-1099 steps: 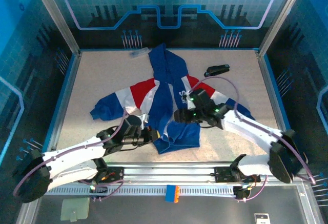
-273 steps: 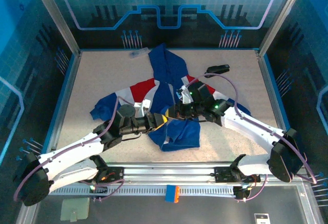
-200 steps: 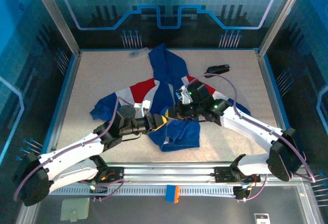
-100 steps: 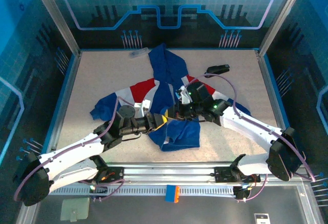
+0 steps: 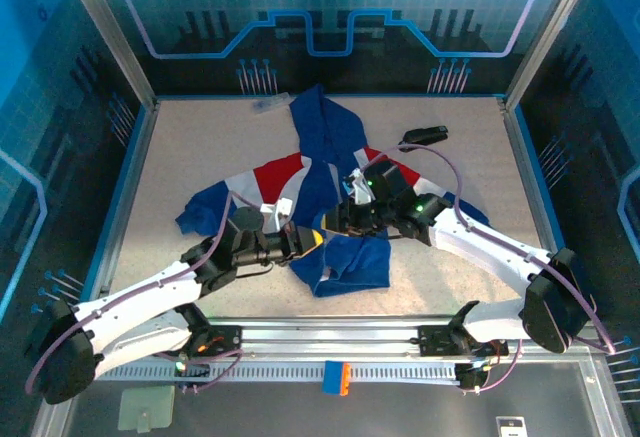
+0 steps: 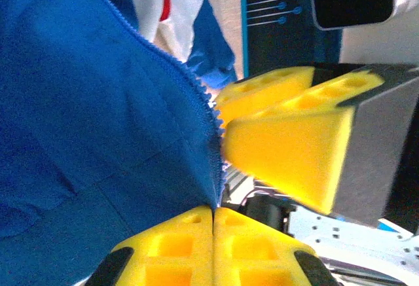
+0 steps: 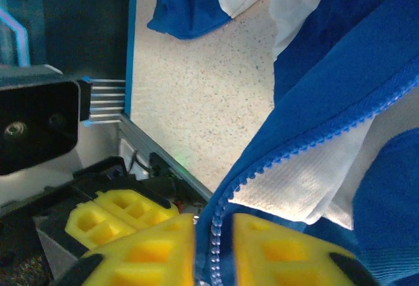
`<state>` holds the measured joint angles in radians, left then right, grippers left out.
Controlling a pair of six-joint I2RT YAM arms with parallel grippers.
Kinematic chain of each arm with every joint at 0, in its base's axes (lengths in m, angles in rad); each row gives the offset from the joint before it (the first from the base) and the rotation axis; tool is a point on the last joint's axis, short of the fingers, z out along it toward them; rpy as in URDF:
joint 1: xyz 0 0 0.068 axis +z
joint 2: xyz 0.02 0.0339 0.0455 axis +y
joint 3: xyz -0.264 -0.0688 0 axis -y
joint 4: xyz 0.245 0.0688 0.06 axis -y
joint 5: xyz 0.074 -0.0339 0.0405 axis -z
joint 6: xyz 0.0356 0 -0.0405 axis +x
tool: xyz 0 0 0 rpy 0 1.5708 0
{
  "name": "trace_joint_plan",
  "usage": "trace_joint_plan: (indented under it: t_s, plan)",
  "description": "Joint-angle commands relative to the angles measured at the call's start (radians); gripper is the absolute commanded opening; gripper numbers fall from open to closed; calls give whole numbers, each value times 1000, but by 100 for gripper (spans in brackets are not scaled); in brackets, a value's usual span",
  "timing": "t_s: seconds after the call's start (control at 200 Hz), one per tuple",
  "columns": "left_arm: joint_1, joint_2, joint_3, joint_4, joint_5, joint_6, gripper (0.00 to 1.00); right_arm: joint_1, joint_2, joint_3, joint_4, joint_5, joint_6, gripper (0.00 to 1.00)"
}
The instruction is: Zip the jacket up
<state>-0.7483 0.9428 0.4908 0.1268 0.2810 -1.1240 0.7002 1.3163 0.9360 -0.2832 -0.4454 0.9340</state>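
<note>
Centrally on the table (image 5: 190, 157), the jacket (image 5: 330, 167) is spread open and unzipped, with its hood toward the far side. One zipper edge near the hem is pinched by the left gripper (image 6: 213, 211). The facing edge is between the open fingers of the right gripper (image 7: 213, 224), just beside it. A small black object (image 5: 423, 136) is seen at the far right.

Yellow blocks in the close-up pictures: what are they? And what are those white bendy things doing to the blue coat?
The white things are two robot arms. One camera looks down from above; each close-up comes from a camera on an arm's wrist. The yellow blocks are their fingers. The left gripper pinches one zipper edge, and the right gripper has its fingers open around the other edge of the jacket, which lies unzipped on the speckled table. A small black object lies nearby.
</note>
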Motion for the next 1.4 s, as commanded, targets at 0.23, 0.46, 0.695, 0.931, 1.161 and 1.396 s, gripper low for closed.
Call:
trace_joint_plan:
  t_s: [0.23,0.46,0.695,0.931,1.161,1.396]
  plan:
    - [9,-56,-30,-160,-41,78,0,-36,-130,-82,-106,71,-34,43]
    - [10,-105,-42,-259,-80,101,0,11,-137,-207,-104,138,7,44]
    - [13,-201,-45,-367,-134,109,0,56,-29,-227,-45,131,40,59]
    - [12,-240,-82,-361,-140,69,0,107,173,-109,-112,124,-7,63]
    - [13,-276,-98,-385,-159,59,0,117,209,-69,-116,145,-16,26]
    - [13,-190,-57,-317,-131,86,0,77,54,11,-391,281,-149,5]
